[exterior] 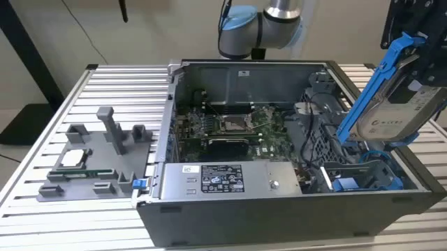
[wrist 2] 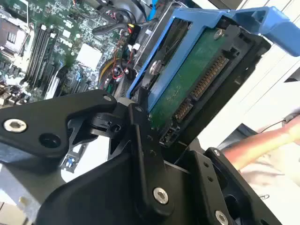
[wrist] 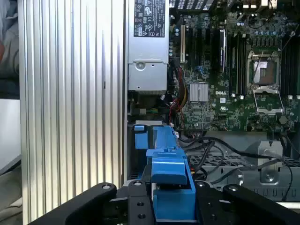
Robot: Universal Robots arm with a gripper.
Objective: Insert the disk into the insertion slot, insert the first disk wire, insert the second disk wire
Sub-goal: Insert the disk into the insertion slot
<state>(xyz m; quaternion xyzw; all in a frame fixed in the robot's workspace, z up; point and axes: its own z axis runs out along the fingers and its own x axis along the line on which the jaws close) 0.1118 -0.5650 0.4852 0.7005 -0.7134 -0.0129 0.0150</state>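
The disk (exterior: 394,117), silver-grey with a white label in a blue carrier frame, hangs tilted on edge above the right end of the open computer case. My gripper (exterior: 419,73) is shut on its upper part. In the second wrist view the black fingers (wrist 2: 140,140) clamp the disk (wrist 2: 187,79), whose green circuit board and connector face the camera. In the first wrist view the blue carrier (wrist: 168,168) sits between the fingers (wrist: 136,199). The insertion slot (exterior: 363,177), a grey bay with blue rails, lies below the disk at the case's near right corner. Black wires (exterior: 311,144) run beside it.
The grey power supply box (exterior: 223,180) fills the case's front, with the motherboard (exterior: 231,128) behind it. A grey fixture tray (exterior: 91,167) with small parts sits on the slatted table at the exterior view's left. A person's arm (wrist 2: 262,140) is near the table edge.
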